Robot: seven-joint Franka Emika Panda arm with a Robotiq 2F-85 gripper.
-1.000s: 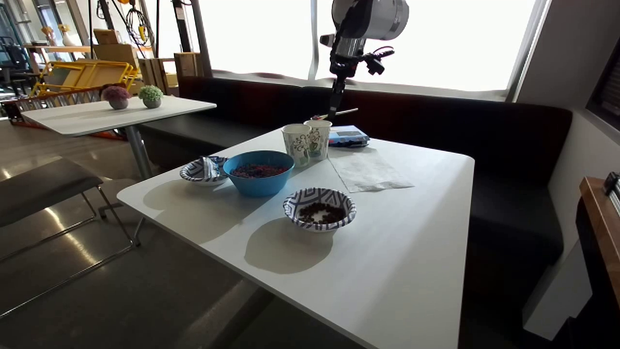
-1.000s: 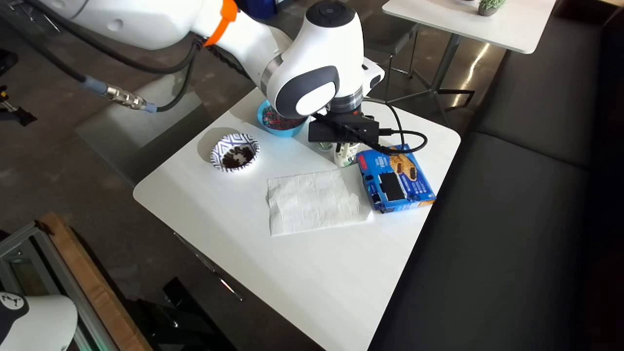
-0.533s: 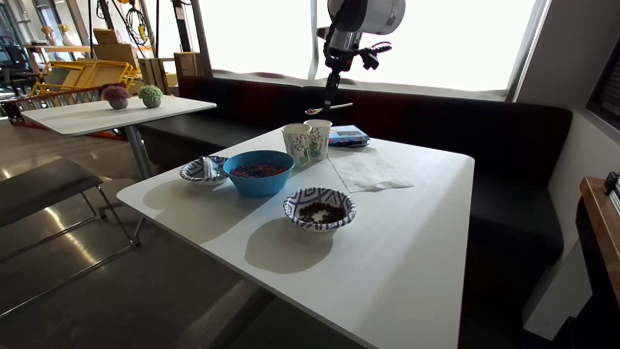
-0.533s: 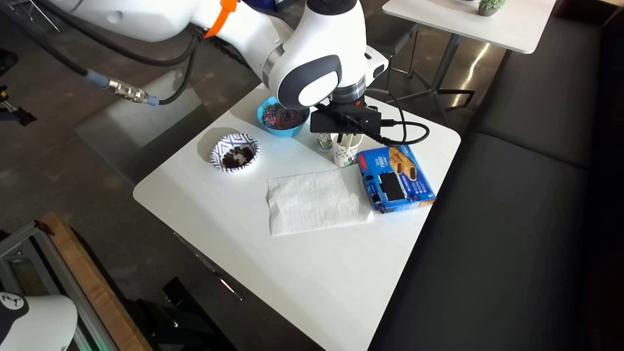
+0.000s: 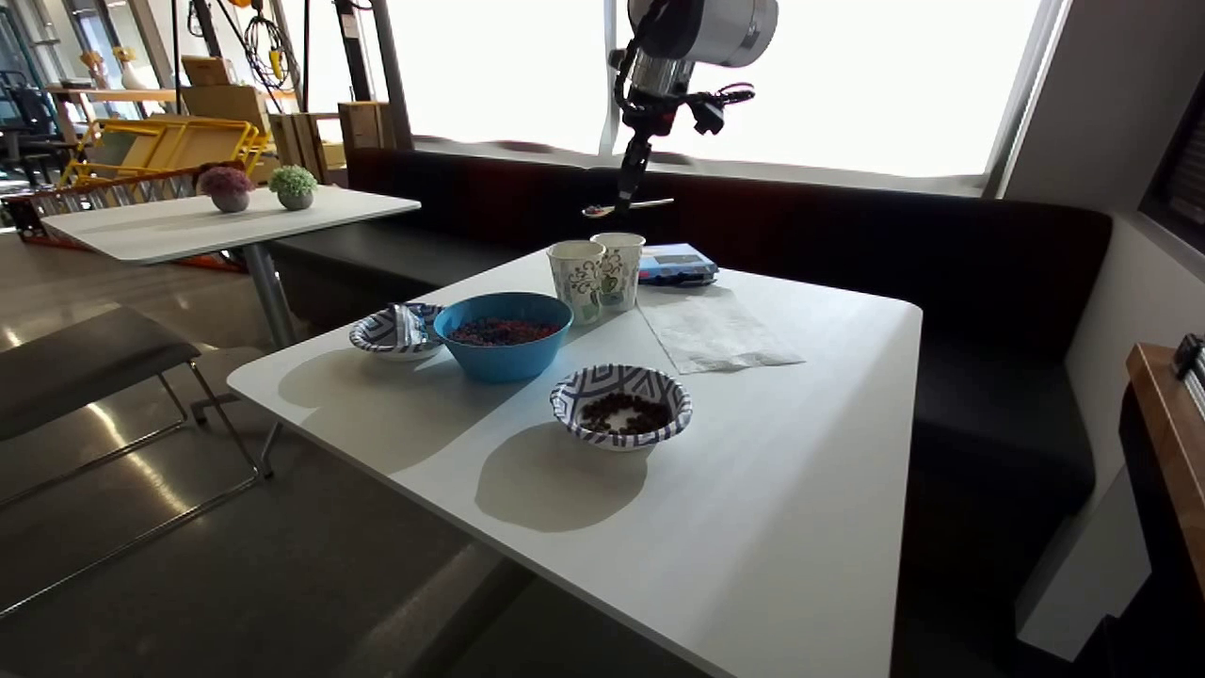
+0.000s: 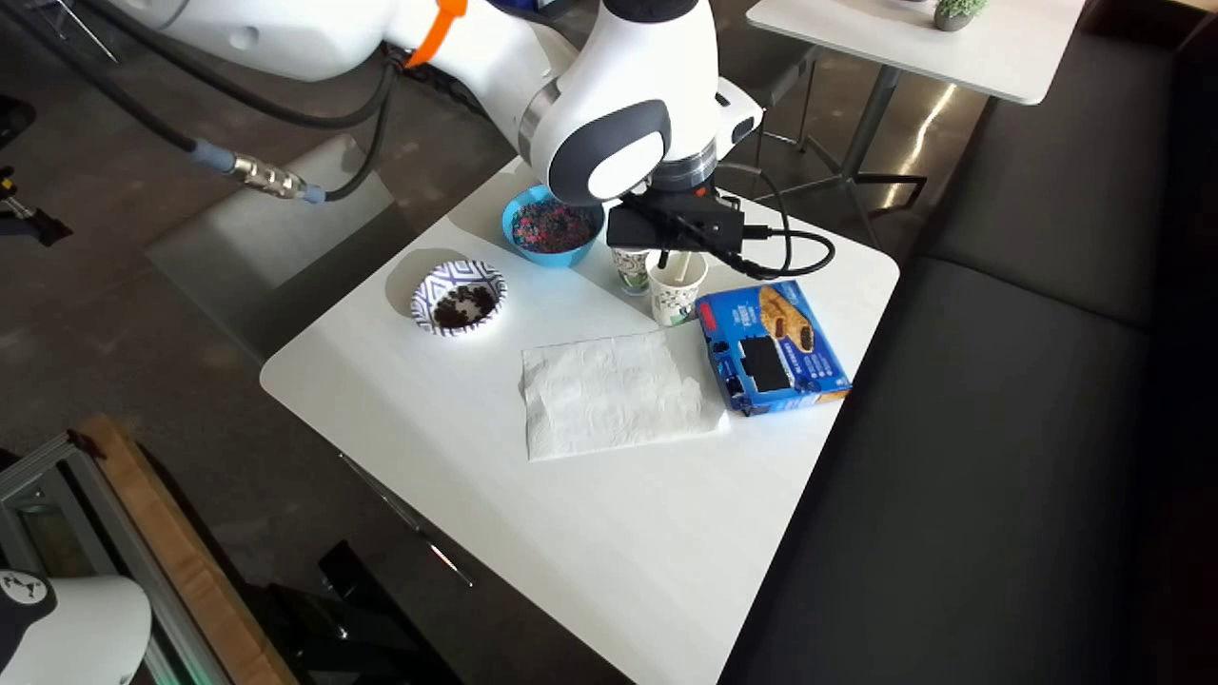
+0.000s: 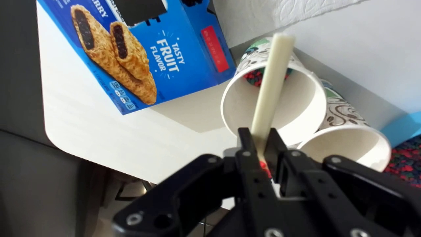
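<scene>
Gripper point(image 7: 259, 141) nearly closed, pinching spoon point(image 7: 273, 82), higher than cup point(image 7: 301, 105). Loaded spoon head point(image 5: 595, 212), at gripper's 9 o'clock, clear in exterior view. Only wrist view shows cup's reddish bits point(image 7: 255, 77); there, box point(image 7: 189, 59) at cup's 10 o'clock.

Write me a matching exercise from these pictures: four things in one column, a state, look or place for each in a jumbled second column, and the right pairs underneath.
Things
1. spoon
2. blue bowl
3. paper towel
4. blue box

State, look or place
A. lettered TASTY FRUIT FLAVOR
B. white and spread out flat
C. clamped in the gripper
D. holding red and dark bits

Right pairs: 1-C, 2-D, 3-B, 4-A
</scene>
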